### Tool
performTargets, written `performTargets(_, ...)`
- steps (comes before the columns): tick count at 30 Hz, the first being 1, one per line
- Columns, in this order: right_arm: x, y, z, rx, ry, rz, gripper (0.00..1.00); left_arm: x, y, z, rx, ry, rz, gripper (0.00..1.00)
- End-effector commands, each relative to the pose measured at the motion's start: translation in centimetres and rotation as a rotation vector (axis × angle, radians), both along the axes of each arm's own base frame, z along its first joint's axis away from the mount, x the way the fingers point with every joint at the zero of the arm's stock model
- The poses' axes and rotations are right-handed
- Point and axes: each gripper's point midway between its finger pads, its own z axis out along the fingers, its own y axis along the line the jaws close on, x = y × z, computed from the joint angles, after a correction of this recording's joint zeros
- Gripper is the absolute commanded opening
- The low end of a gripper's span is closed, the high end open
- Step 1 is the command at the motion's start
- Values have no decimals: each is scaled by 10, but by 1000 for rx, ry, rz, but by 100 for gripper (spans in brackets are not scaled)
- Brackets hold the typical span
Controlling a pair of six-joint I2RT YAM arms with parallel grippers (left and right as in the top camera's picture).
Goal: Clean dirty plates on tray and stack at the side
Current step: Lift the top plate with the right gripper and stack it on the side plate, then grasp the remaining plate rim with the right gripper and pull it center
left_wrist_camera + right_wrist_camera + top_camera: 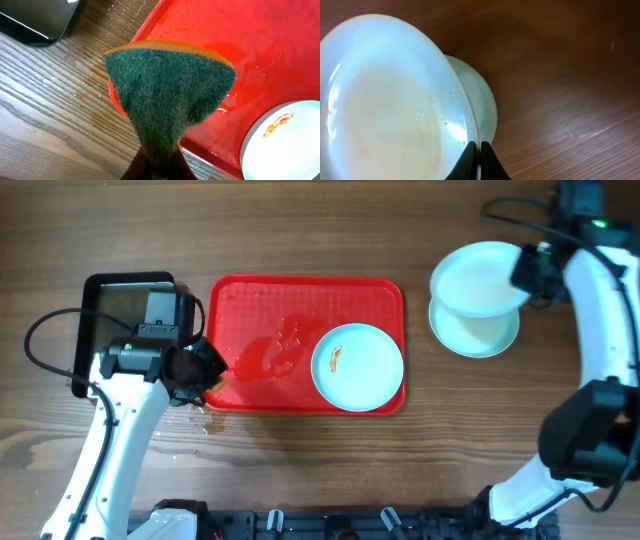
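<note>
wood table, one smeared plate left on the tray

brown wooden table (300, 240) runs under everything, with the red tray (260, 305) at its middle and a smaller black tray (100, 320) off to its left. one smeared plate (357, 365) lies in the red tray's right end with an orange-brown streak on its face, so it looks like the last one awaiting a scrub. the left gripper (159, 167) hovers over the tray's near left corner, jaws closed tight on the narrow end of a green sponge (170, 95) with an orange backing. pinching it there lets the broad scouring face fan out ahead, ready to press flat on a plate. a wet patch (280, 350) on the tray floor and drops on the wood beside the corner suggest the sponge is damp. off the tray to the right, the right gripper (479, 155) has its jaws nipped shut on the rim of a held plate (390, 100), tilted just above a lower plate (482, 100) that rests on the wood. an edge grip keeps the fingers clear of the stack, so my guess is this plate goes down on top.
</note>
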Motion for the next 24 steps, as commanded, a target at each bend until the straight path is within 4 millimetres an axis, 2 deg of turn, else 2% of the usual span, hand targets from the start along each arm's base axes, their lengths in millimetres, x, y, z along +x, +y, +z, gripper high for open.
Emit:
performTargets(1, -17, -12, -20, 96, -9, -68, 4, 5, -3, 0, -13, -18, 8, 4)
performTargets(3, -22, -12, -46, 100, 6, -75, 4, 7, -3, -2, -13, -19, 8, 4)
performTargets(5, -26, -11, -61, 103, 12, -76, 4, 7, -3, -3, -12, -13, 8, 4)
performTargets(6, -26, -6, -65, 127, 13, -68, 15, 7, -3, -5, -12, -8, 8, 4)
performTargets(8, -21, 9, -65, 210, -10, -35, 57, 8, -3, -7, -11, -2, 8, 4)
performTargets(9, -20, 17, -64, 250, -14, -1, 68, 9, -3, -8, -11, 1, 8, 4)
performTargets(10, -21, 23, -64, 281, -12, 3, 69, 9, -3, -9, -11, 4, 8, 4)
performTargets(11, -21, 39, -62, 362, -18, 36, 69, 9, -3, -10, -10, 10, 8, 4)
performTargets(13, -16, 113, -43, 641, -70, 269, 62, 11, -3, -13, -10, 16, 8, 4)
performTargets(14, -19, 142, -40, 677, -54, 345, 61, 13, -4, -15, -10, 18, 8, 4)
performTargets(17, -32, 195, -57, 480, 60, 518, 62, 12, -7, -18, -31, 30, 3, 4)
performTargets(19, -38, 214, -71, 288, 111, 567, 60, 12, -8, -18, -34, 31, 2, 4)
performTargets(20, -39, 213, -77, 217, 123, 540, 54, 12, -8, -18, -34, 31, 2, 4)
performTargets(21, -43, 208, -86, 115, 140, 470, 54, 12, -8, -18, -34, 31, 2, 4)
performTargets(23, -58, 214, -104, 71, 193, 451, 49, 10, -8, -18, -33, 38, 2, 4)
performTargets(24, -63, 220, -107, 91, 206, 462, 42, 10, -8, -18, -33, 39, 2, 4)
